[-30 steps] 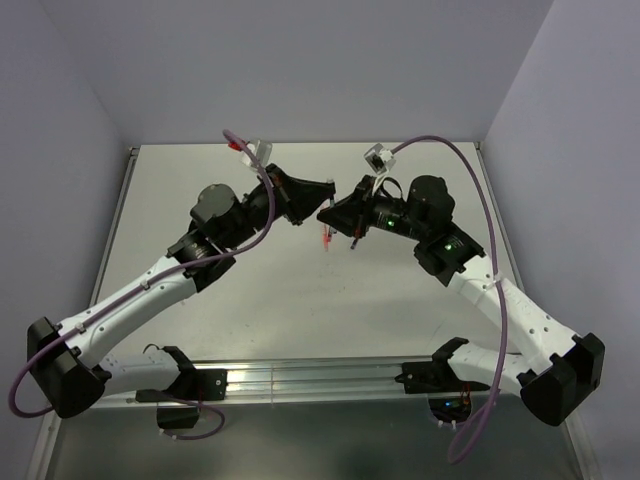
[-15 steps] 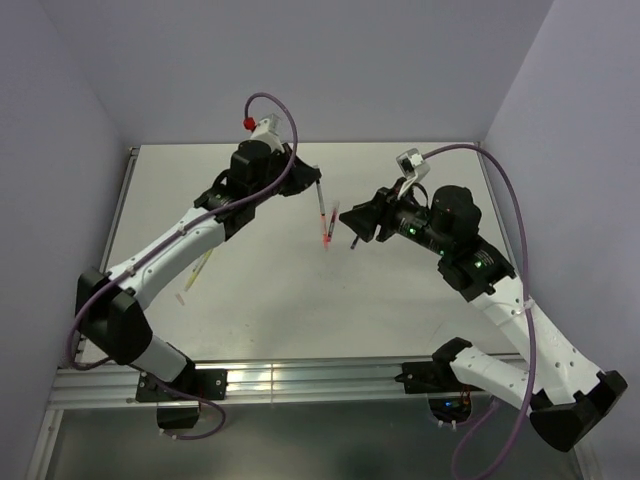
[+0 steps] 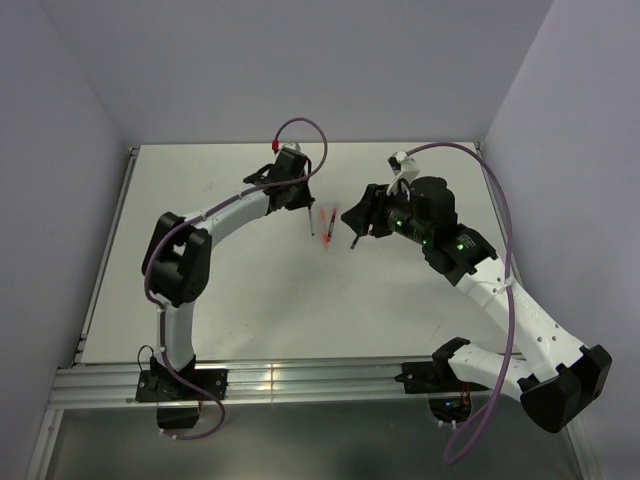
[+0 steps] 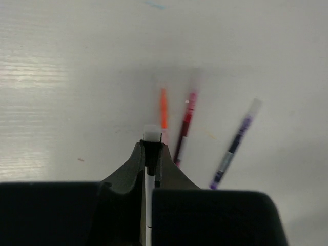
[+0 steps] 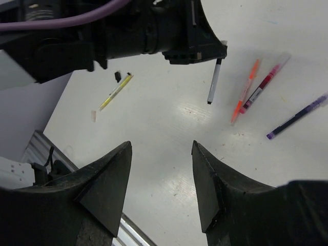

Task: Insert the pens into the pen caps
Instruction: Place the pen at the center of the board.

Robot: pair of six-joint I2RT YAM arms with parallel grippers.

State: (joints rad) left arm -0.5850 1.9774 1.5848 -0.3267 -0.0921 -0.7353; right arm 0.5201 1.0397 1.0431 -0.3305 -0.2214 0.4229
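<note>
Left wrist view: the white-black pen [image 4: 149, 197] is pinched between the pressed-together fingers of the left gripper [image 4: 149, 149]. A whitish end piece [image 4: 151, 134] shows past the fingertips; whether it is a seated cap cannot be told. Within the last second the right gripper [image 5: 161, 144] has been spread and drawn back, so the pen is now carried by the left arm alone, above the table [image 3: 250, 300]. A finished joint step on this pen is indicated, and only the yellow pen is judged still to be capped.

The orange pen [image 4: 163, 107] and red pen [image 4: 187, 120] lie just beside each other at 12 to 1 o'clock of the held pen. The purple pen [image 4: 234, 143] lies apart at 2 o'clock.

In the right wrist view, the yellow pen [image 5: 116, 91] lies at 9 o'clock of the held pen, with a black cap [image 5: 118, 77] just beside its end and a whitish cap [image 5: 94, 116] near it, all well apart from the other pens.

In the top view, open surface is available toward 6 o'clock. The table is closed by walls at 9, 12 and 3 o'clock.
</note>
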